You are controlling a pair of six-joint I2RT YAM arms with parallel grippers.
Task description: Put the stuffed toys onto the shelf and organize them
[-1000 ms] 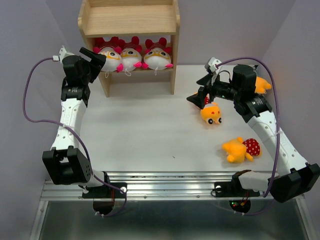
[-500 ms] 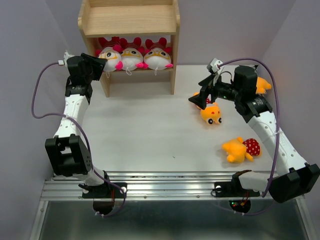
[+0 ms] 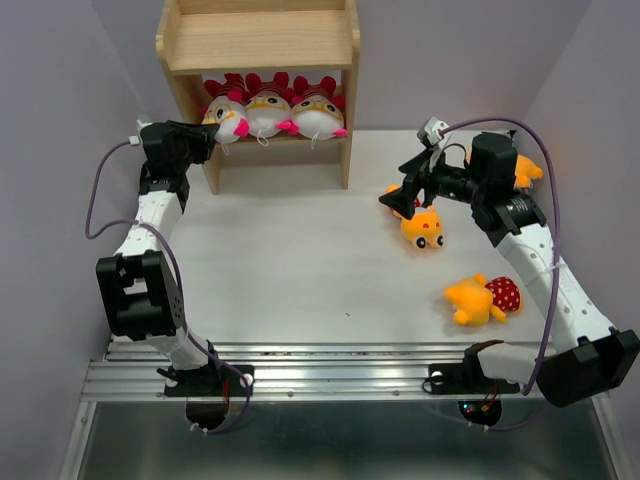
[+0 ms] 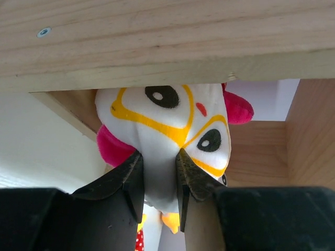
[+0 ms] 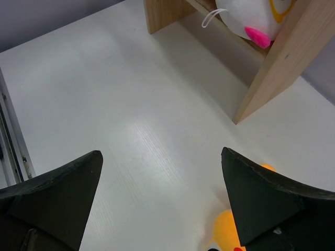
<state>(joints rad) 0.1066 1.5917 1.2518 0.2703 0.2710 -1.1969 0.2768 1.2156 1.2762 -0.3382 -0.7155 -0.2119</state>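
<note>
Three white-faced stuffed toys sit in a row on the lower tier of the wooden shelf [image 3: 257, 42]. My left gripper [image 3: 208, 134] reaches in from the left and is shut on the leftmost white toy [image 3: 230, 112]. In the left wrist view its fingertips [image 4: 157, 178] pinch the fabric of that toy's face [image 4: 167, 112] under the shelf board [image 4: 157, 42]. My right gripper [image 3: 404, 196] hangs open over the table, high above one orange toy [image 3: 423, 228]. A second orange toy [image 3: 482, 298] lies nearer the front. A third [image 3: 527, 170] peeks out behind the right arm.
The upper tier of the shelf [image 3: 260, 40] holds nothing. In the right wrist view the shelf's side panel [image 5: 277, 68], a white toy [image 5: 246, 15] and part of an orange toy [image 5: 230, 230] show beyond the open gripper [image 5: 162, 172]. Purple walls stand close on both sides.
My left gripper has moved in to the shelf and closed on the leftmost white toy, nudging the row slightly right. The right gripper has barely shifted.
</note>
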